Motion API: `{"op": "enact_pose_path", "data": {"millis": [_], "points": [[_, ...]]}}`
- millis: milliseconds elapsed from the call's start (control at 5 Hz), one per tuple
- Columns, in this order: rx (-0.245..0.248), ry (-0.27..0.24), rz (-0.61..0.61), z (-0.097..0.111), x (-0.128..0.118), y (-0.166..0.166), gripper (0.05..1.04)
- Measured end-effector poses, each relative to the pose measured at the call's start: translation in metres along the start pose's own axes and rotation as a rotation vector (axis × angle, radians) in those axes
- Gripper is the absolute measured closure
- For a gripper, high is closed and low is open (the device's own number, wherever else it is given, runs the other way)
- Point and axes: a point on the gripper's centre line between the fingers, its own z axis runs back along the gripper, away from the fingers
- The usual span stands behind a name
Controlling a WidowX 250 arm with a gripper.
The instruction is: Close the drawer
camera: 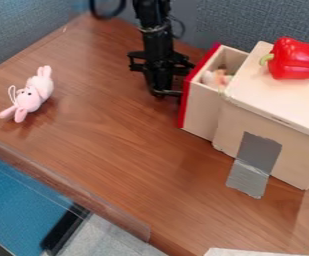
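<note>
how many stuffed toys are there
1 for sure: the pink bunny on the table. The pinkish thing in the open drawer is too unclear to tell, and more may be hidden there.

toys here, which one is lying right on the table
The pink plush: it lies on the tabletop, while the red pepper sits on the wooden cabinet and something pinkish lies in the open drawer.

The tool (165, 93) hangs beside the partly open, red-fronted drawer (201, 111)
</note>
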Motion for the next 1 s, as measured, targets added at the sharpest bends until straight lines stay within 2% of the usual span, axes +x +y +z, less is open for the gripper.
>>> {"op": "enact_pose_path", "data": {"millis": [200, 1000], "points": [[-0.015, 0.020, -0.024, -0.004, 0.001, -0.013, 0.945], [0.006, 0.052, -0.088, -0.005, 0.002, -0.054, 0.955]]}}
